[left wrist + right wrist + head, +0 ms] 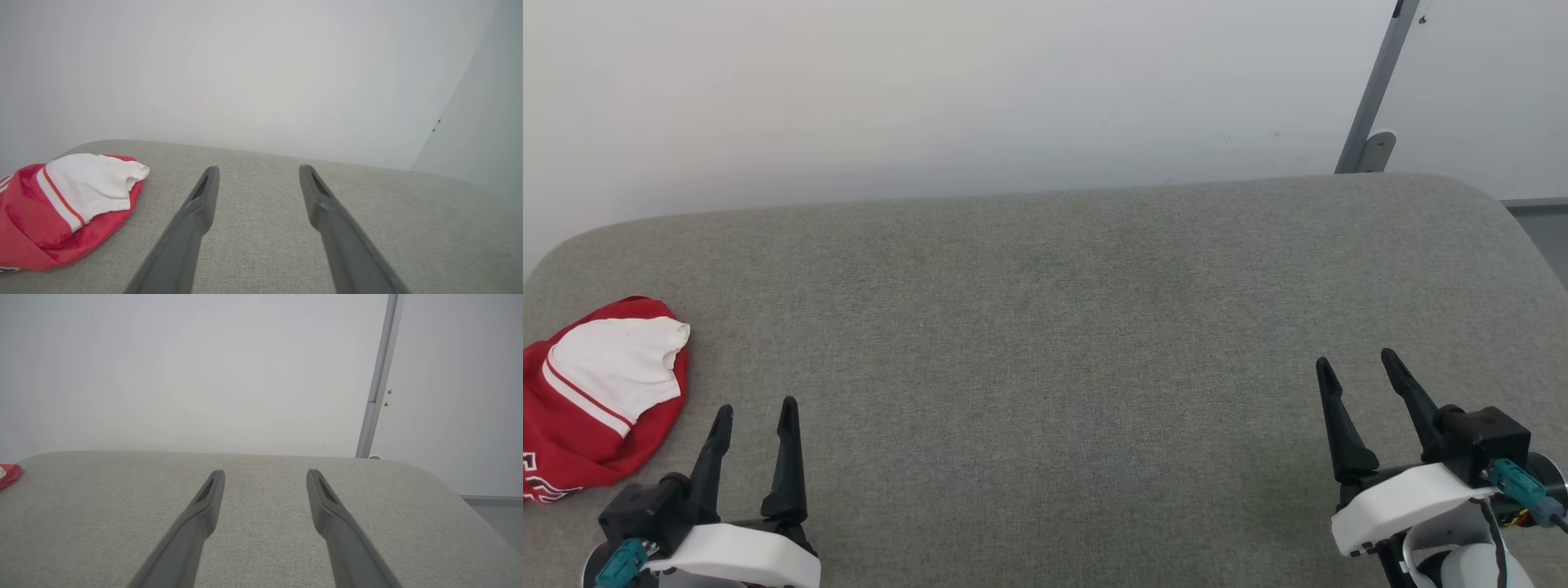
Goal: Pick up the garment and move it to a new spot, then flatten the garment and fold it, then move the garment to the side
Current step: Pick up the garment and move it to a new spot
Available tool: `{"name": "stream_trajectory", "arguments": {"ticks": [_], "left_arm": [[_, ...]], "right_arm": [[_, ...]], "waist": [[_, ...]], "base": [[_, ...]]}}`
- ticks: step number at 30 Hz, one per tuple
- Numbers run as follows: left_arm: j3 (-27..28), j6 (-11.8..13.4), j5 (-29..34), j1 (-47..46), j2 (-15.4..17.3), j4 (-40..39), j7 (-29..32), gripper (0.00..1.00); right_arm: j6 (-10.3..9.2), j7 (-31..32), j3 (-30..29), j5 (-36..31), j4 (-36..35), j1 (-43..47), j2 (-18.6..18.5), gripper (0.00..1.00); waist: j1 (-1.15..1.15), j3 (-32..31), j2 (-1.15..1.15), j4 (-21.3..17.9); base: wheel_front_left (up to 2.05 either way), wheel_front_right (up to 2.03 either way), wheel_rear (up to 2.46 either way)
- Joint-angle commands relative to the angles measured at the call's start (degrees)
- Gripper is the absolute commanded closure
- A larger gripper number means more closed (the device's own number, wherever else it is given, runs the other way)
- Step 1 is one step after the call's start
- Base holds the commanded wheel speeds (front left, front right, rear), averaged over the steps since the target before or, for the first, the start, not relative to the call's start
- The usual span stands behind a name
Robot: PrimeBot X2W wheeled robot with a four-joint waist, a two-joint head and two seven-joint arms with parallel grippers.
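Red-and-white crumpled jersey garment (600, 392) lies on grey woven cushion (1045, 327) beside left gripper (756, 408); it and right gripper (1356, 359) gape empty.

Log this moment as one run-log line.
garment: bunched, far left on grey surface; left claw: open, empty; right claw: open, empty

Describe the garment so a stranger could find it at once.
Start at the wide grey fabric surface before the white wall. Near its left end, beside the left claw, lies a crumpled garment. Unlike the grey fabric and the dark claw, it is red with a white sleeve and striped trim.
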Motion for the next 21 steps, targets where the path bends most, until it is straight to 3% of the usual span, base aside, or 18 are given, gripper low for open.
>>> {"name": "stream_trajectory", "arguments": {"ticks": [1, 13, 21], "left_arm": [[0.0, -0.2, 0.6, 0.3, 0.0, -0.1, -0.3, 0.00], [0.5, -0.2, 0.3, -0.1, 0.0, 0.3, -0.3, 0.00], [2.4, 1.1, -0.8, -0.4, 0.8, 0.8, -0.1, 0.00]], "right_arm": [[-0.02, -0.4, -0.2, -0.1, -0.2, 0.5, -0.1, 0.00], [-0.02, -0.1, -0.7, -0.6, -0.7, 0.6, 0.4, 0.00], [-0.02, 0.6, 1.4, -0.1, -0.5, -0.5, 0.1, 0.00]], "waist": [[0.00, 0.0, 0.00, 0.0], [0.00, 0.1, 0.00, 0.6], [0.00, -0.4, 0.00, 4.2]], "base": [[0.00, 0.00, 0.00], [0.00, 0.00, 0.00], [0.00, 0.00, 0.00]]}}
